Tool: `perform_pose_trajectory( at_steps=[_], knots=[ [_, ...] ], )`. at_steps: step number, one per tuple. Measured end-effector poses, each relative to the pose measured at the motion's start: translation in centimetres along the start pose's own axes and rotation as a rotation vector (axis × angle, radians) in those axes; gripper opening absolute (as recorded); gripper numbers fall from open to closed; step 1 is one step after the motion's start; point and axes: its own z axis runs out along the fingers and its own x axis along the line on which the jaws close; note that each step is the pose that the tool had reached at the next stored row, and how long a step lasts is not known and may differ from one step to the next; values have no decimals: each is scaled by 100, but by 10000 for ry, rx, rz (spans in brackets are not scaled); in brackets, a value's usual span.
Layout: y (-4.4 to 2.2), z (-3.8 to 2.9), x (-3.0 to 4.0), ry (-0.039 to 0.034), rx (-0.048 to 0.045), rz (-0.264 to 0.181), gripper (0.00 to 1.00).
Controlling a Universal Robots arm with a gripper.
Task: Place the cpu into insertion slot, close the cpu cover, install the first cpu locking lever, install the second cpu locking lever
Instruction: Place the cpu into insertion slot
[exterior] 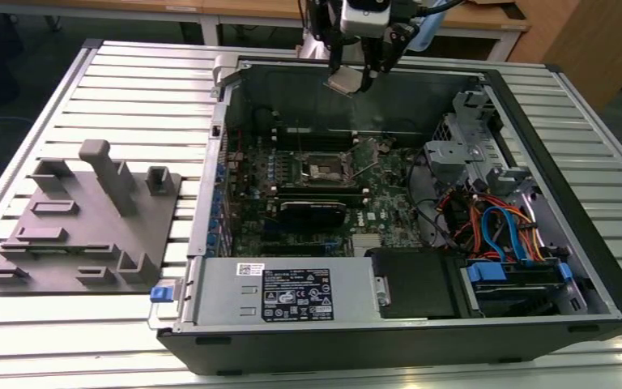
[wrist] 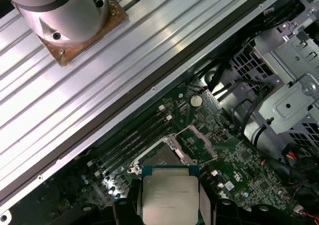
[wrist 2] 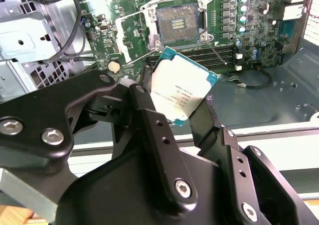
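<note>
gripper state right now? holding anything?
Gripper: shut on the cpu, held in the air clear of the insertion slot; chip not yet seated.

Nothing printed can be read: faint lettering lies on the metal top of the cpu (wrist 2: 182, 88), and white stickers (exterior: 308, 293) sit on the power supply (exterior: 224, 306) at six o'clock in the computer case (exterior: 398, 347), all too small.

Silver-grey cpu (wrist 2: 182, 88) w/ teal edge, black hand (wrist 2: 175, 105), green mobo (wrist 2: 117, 11), dark-centred silver-rimmed insertion slot (wrist 2: 178, 22), grey ribbed table (exterior: 138, 89)
</note>
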Motion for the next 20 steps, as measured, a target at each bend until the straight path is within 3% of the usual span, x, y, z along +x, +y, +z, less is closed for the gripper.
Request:
perform_pose_trajectory(
  at_steps=[14,20],
  knots=[
    [0,0,0,-2,-1,17,54],
    [1,2,1,-72,-14,787,54]
  ],
)
